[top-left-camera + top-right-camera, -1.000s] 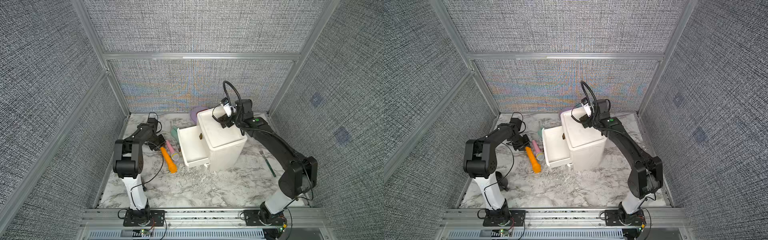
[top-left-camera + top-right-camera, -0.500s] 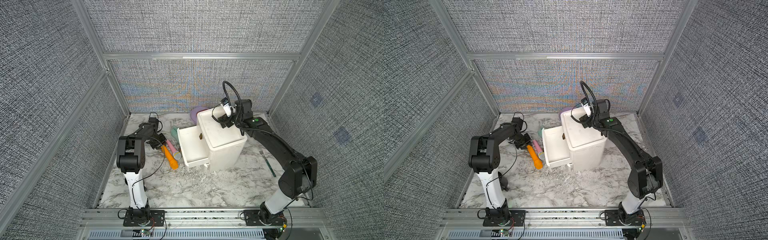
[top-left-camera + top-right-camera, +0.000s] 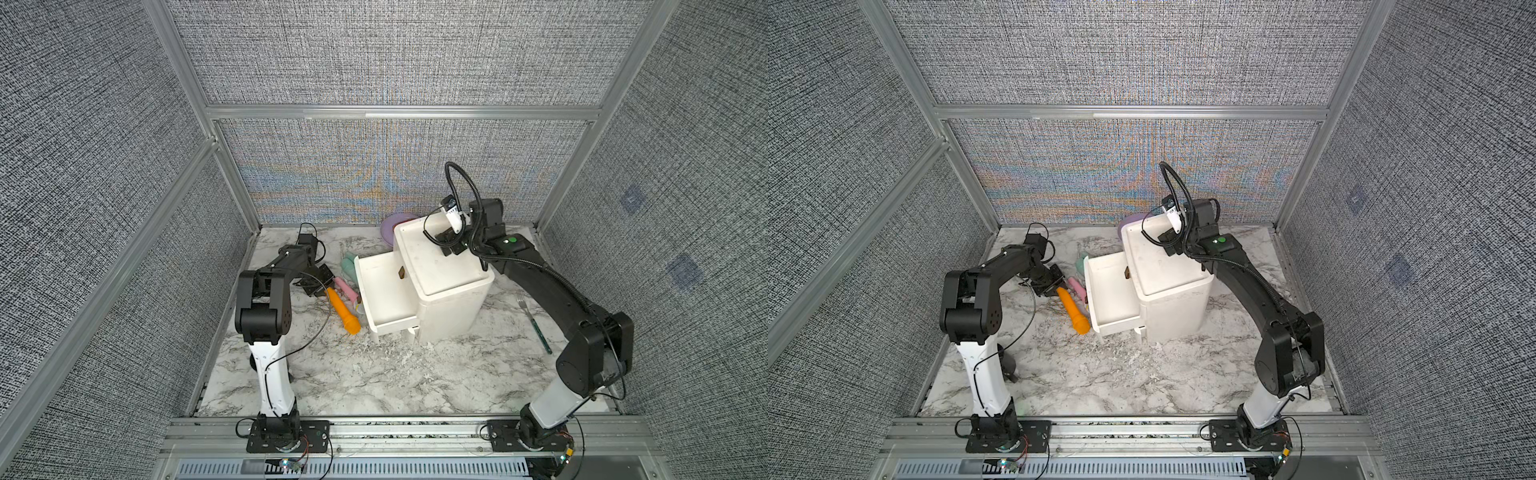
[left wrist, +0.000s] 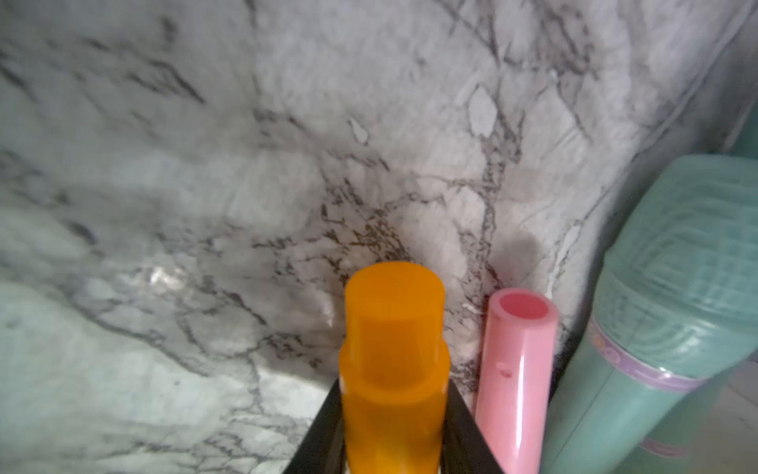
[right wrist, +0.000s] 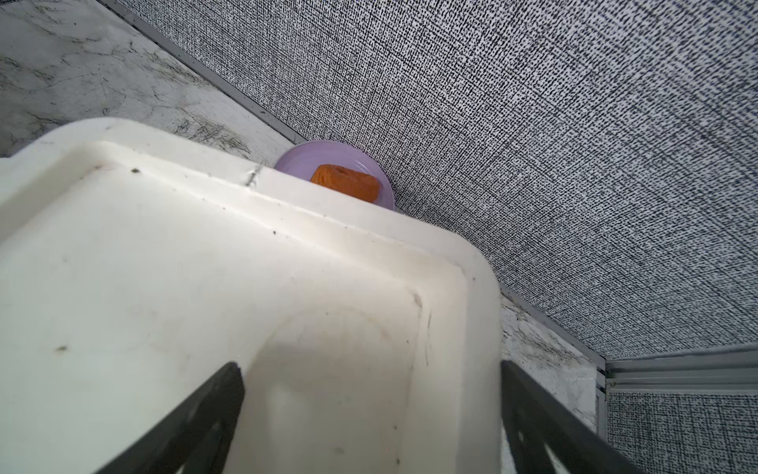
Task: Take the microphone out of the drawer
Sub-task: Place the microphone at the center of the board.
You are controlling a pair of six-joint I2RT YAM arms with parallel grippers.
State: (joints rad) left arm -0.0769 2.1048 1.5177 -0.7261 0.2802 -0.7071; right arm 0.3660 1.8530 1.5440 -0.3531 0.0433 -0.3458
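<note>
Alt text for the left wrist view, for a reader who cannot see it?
The left gripper is closed on the handle of an orange microphone, whose blunt end points away from the camera, with the marble tabletop behind it. A pink tube and a teal microphone with a mesh head lie alongside it.

We see 2 arms, the left arm (image 3: 262, 307) and the right arm (image 3: 540, 286), each black above a white lower link (image 3: 272, 374). Thin black cables (image 3: 557, 276) run along both, 1 green dot (image 3: 513, 240) marks the right, and the left gripper (image 3: 316, 286) and right gripper (image 3: 446, 245) are black.
</note>
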